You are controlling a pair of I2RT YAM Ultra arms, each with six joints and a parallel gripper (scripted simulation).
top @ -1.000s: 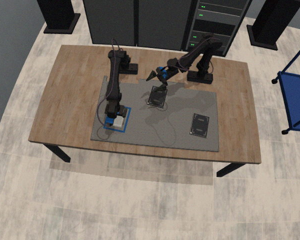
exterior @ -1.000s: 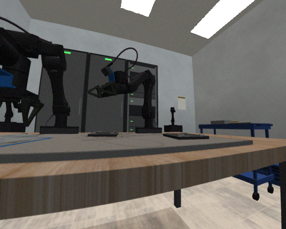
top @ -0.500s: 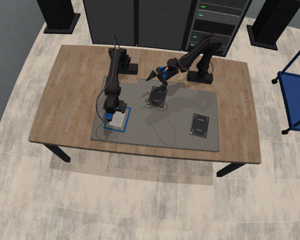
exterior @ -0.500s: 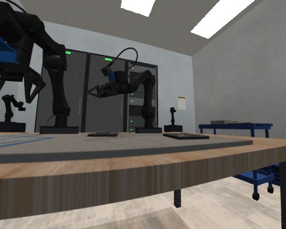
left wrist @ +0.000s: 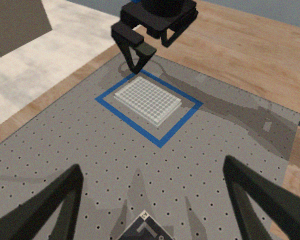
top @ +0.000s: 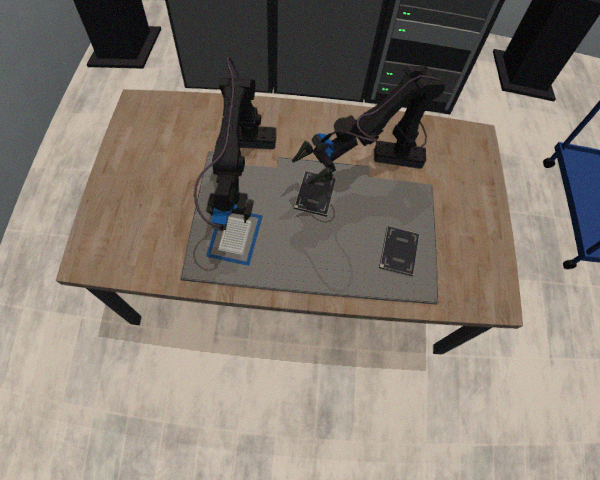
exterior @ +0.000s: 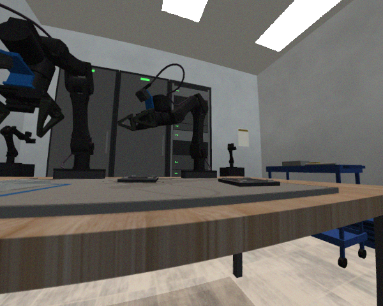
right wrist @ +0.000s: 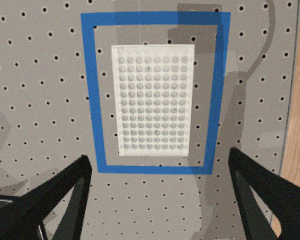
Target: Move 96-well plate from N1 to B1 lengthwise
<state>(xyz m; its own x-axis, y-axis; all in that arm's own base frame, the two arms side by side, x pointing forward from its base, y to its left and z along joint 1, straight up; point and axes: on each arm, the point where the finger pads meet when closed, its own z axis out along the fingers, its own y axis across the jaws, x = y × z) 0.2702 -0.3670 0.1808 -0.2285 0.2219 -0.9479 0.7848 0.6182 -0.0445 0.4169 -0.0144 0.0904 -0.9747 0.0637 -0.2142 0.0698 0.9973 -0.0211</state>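
Observation:
The white 96-well plate (top: 235, 236) lies flat and lengthwise inside the blue taped outline (top: 253, 242) on the grey mat. It also shows in the right wrist view (right wrist: 153, 100) and the left wrist view (left wrist: 147, 100). My right gripper (top: 232, 211) hangs open above the plate's far end, clear of it, with nothing between its fingers. It also shows in the left wrist view (left wrist: 135, 50). My left gripper (top: 313, 162) is open and empty, raised above the black plate nest (top: 314, 192), whose corner shows in the left wrist view (left wrist: 142, 229).
A second black nest (top: 399, 250) lies on the mat's other side. The two arm bases stand at the back of the table. A blue cart (top: 592, 206) stands off the table, and dark cabinets (top: 290, 46) stand behind it.

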